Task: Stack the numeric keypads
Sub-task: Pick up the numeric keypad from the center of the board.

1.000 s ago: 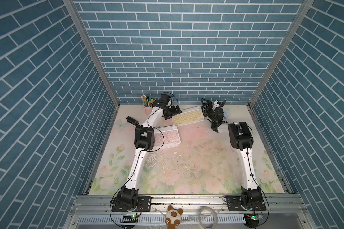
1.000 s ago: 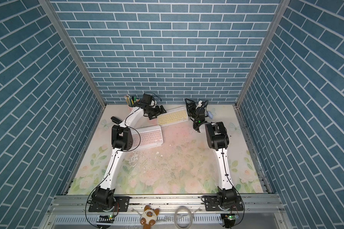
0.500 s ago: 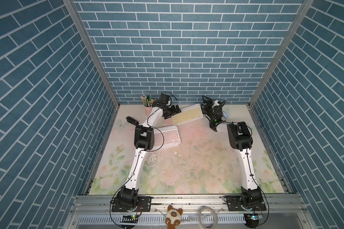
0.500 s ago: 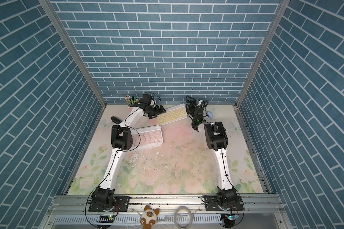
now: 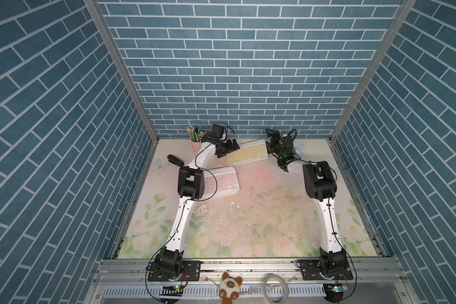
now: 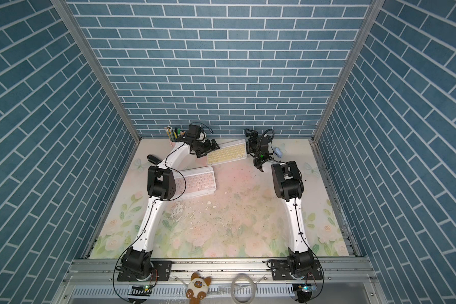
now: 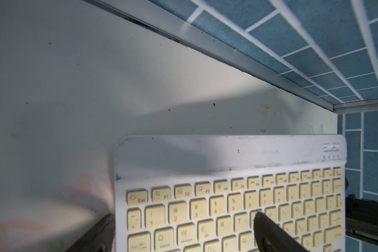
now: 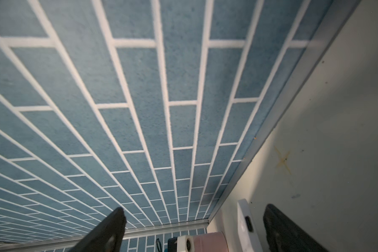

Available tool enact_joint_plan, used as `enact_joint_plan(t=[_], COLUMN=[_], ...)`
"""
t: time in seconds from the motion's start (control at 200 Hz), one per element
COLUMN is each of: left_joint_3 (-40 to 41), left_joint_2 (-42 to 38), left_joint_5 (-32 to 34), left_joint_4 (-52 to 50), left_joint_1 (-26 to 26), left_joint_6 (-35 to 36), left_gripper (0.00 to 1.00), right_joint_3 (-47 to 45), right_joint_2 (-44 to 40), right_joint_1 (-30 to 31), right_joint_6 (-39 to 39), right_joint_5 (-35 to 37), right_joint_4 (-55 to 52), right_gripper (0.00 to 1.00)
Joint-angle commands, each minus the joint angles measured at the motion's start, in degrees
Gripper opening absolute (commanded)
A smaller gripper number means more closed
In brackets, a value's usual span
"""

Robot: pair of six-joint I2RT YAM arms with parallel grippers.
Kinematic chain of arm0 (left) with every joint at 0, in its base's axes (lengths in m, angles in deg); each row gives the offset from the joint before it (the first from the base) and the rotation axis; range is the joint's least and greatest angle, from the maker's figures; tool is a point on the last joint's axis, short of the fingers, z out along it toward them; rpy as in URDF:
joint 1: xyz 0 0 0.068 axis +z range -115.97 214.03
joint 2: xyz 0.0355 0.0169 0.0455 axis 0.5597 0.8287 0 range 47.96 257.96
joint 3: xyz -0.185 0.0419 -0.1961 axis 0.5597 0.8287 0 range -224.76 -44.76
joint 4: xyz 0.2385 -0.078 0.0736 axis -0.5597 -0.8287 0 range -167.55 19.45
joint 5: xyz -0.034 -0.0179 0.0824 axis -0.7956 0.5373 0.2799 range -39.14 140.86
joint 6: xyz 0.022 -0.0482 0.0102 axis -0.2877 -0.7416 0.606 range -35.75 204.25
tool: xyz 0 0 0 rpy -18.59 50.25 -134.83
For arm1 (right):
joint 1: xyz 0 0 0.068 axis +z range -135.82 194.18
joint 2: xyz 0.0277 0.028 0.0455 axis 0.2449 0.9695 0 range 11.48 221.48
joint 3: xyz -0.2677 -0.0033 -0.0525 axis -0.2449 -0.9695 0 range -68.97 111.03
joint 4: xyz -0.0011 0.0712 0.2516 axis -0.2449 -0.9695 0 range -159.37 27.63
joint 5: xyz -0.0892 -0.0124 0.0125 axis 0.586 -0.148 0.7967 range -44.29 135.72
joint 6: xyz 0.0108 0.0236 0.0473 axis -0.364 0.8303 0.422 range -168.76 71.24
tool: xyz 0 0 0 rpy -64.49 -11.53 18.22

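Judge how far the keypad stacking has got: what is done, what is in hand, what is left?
Done: the pink keypad lies flat on the table, apparently on top of another one. In hand: the left gripper stands open around one end of the yellow keypad near the back wall; the right gripper stands open at its other end. Left: carry the yellow keypad onto the pink keypad and release.

Bright, even top views; dim, shadowed wrist views.

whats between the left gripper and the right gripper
The yellow keypad spans the gap between left gripper and right gripper, in both top views.
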Motion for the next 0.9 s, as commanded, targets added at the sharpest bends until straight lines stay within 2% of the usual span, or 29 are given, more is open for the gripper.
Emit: enact_joint_plan(t=[0.0,0.225,0.37,0.475,0.725,0.815,0.895], left_joint_3=[1.69,2.52,2.99,3.09,3.48,3.19,2.94], left_joint_2=[0.80,0.20,-0.09,-0.37,-2.75,-4.84,-7.55], left_joint_5=[-8.25,-8.42,-8.33,-8.43,-8.99,-9.40,-9.01], left_joint_4=[0.19,0.51,0.75,0.85,0.53,0.29,-0.19], left_joint_1=[-3.08,-3.08,-3.09,-3.09,-3.15,-3.09,-3.00], left_joint_6=[-0.50,-0.44,-0.53,-0.64,-0.52,-0.48,0.17], left_gripper=[1.00,1.00,1.00,1.00,1.00,1.00,1.00], right_joint_3=[0.71,0.98,-0.84,-3.19,-7.80,-7.79,-7.79], right_joint_2=[-2.34,-3.74,-5.81,-7.46,-9.99,-10.59,-10.98], right_joint_1=[5.77,5.56,5.24,4.65,2.61,1.62,0.31], right_joint_6=[3.98,-0.87,-5.73,-8.43,-15.09,-18.41,-19.97], right_joint_5=[-7.34,-11.14,-12.28,-12.26,-13.11,-15.14,-18.03], right_joint_4=[-4.22,-7.53,-11.20,-12.77,-16.08,-17.60,-17.29], right_gripper=[0.99,0.91,0.66,0.44,0.09,0.00,0.00])
